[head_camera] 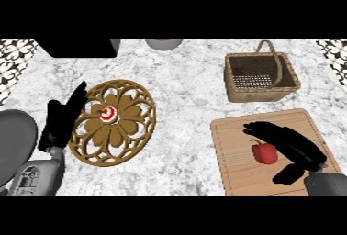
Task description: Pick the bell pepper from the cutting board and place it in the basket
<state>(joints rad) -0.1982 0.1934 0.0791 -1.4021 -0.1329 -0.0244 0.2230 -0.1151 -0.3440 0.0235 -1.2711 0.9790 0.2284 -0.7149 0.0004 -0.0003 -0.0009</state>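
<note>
the fingers (260,129) of your right hand (293,146) are stretching over the far side of the bell pepper (265,154), and the thumb (287,175) is hanging at its near right. they are spread apart and not pinching, so you are bracketing the pepper rather than holding it. whether any finger is touching its skin, the view is not showing.

the pepper is lying on the cutting board (234,151), roughly in its middle, stem pointing far and left. so nothing of the task is looking done yet: the grasp is only being set up. closing on the pepper, lifting it, carrying it and releasing it are all remaining.

the basket (237,92) is waiting just beyond the board's far edge, handle up and mouth open, so you are facing a short carry away from you.

your left hand (59,124) is resting with straight fingers at the left, beside a round brown trivet (136,133).
</note>
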